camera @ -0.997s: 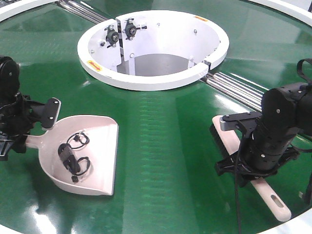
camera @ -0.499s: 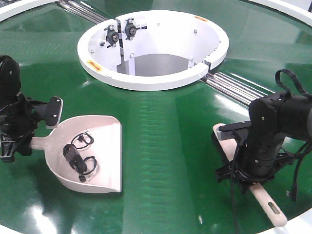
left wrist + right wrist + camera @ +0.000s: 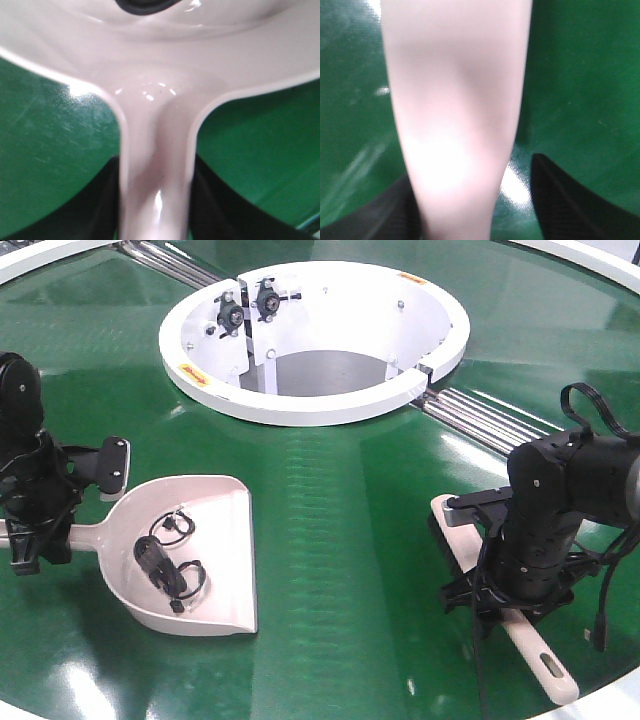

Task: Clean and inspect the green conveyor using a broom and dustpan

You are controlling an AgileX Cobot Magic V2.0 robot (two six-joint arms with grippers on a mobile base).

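The green conveyor [image 3: 330, 540] fills the front view. The beige-pink dustpan [image 3: 215, 530] lies on it at the left, with small black wire-looped bits inside. My left gripper [image 3: 48, 537] is shut on the dustpan's handle [image 3: 155, 165], and both black fingers press its sides in the left wrist view [image 3: 155, 205]. The broom [image 3: 530, 645] lies flat on the belt at the right, its bristle end under my right arm. My right gripper [image 3: 505, 602] straddles the broom's handle [image 3: 455, 100]. In the right wrist view [image 3: 472, 167] one finger touches it and the other stands apart with belt showing between.
The white centre ring [image 3: 300, 405] with its open well sits at the back middle. Silver rollers [image 3: 490, 420] run from the ring toward the right. The belt's pale outer edge [image 3: 610, 695] lies just beyond the broom's slotted end.
My right arm and the broom have slid a little left and nearer across the belt. The dustpan has shifted slightly right and forward with my left gripper.
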